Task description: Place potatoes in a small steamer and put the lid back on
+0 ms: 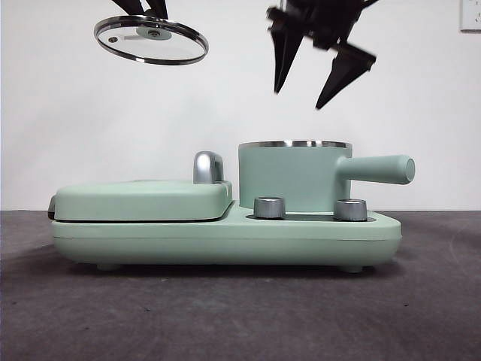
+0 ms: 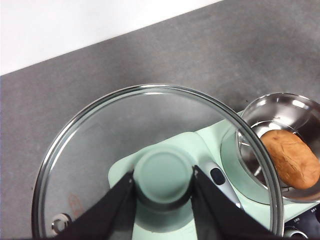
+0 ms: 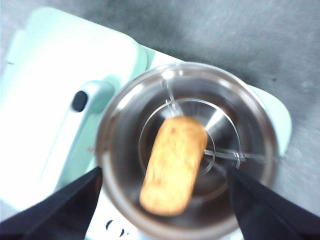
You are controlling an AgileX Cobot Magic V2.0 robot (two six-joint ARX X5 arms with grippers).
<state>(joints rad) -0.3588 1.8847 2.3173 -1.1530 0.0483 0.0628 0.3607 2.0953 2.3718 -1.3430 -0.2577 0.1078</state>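
- The mint-green cooker base (image 1: pixel 225 239) sat on the dark grey table (image 1: pixel 240 316), its flat hinged grill cover (image 1: pixel 143 199) with chrome handle (image 1: pixel 208 167) filling one end.
- The small mint-green steamer pot (image 1: pixel 293 177), steel-rimmed, stood on the base's other end, its thick straight handle (image 1: pixel 379 169) reaching out past that end; it was uncovered, evidently so that loading could go in from above.
- The round clear glass lid (image 1: pixel 151 39) hung tilted in the air above the grill cover, well off to the side of the pot, probably parked there to keep the pot's mouth free.
- The left gripper (image 2: pixel 163 186) had its black jaws closed on the lid's mint-green knob (image 2: pixel 163 175), carrying it.
- The right gripper (image 1: pixel 312 86) hovered above the pot with its jaws spread wide and nothing between them.
- The oblong orange-brown potato (image 3: pixel 173 164) lay inside the pot on a wire rack, so only the lid seemed left to place.
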